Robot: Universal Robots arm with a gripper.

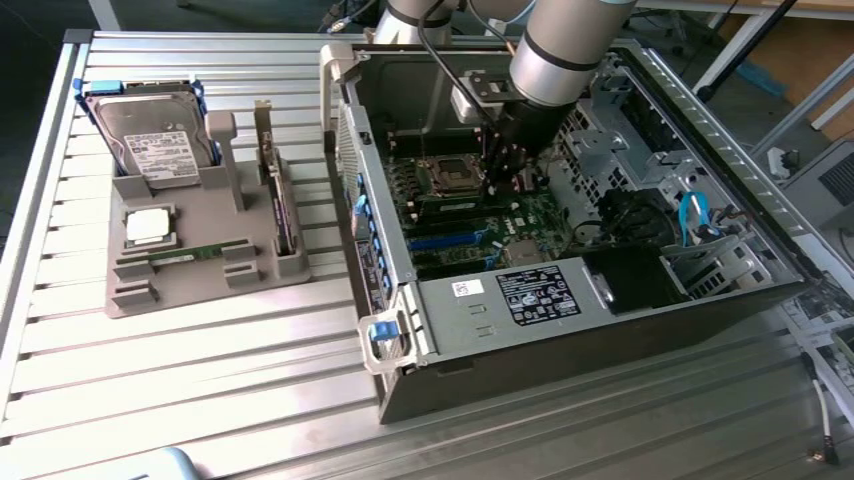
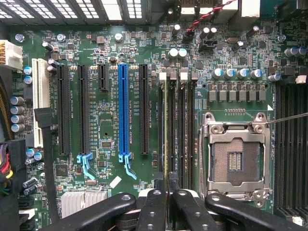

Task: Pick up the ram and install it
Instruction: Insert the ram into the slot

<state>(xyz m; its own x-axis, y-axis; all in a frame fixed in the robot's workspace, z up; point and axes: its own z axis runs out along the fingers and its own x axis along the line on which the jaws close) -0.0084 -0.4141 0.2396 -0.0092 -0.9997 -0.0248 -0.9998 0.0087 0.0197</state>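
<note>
Slatted table (image 1: 200,380) | tray (image 1: 200,212): one ram (image 1: 187,256) | fingers (image 2: 162,199): closed, seemingly pinching second ram (image 2: 167,125) above motherboard (image 2: 108,125)

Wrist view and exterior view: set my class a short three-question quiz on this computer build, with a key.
1. True or false: the processor socket is empty.
2. Multiple choice: the gripper is shut on A) a screwdriver, B) a RAM stick, C) a cooling fan.
3. Fill in: a second RAM stick lies on the grey ____ outside the computer case.
Key: 1 true; 2 B; 3 tray.
</note>
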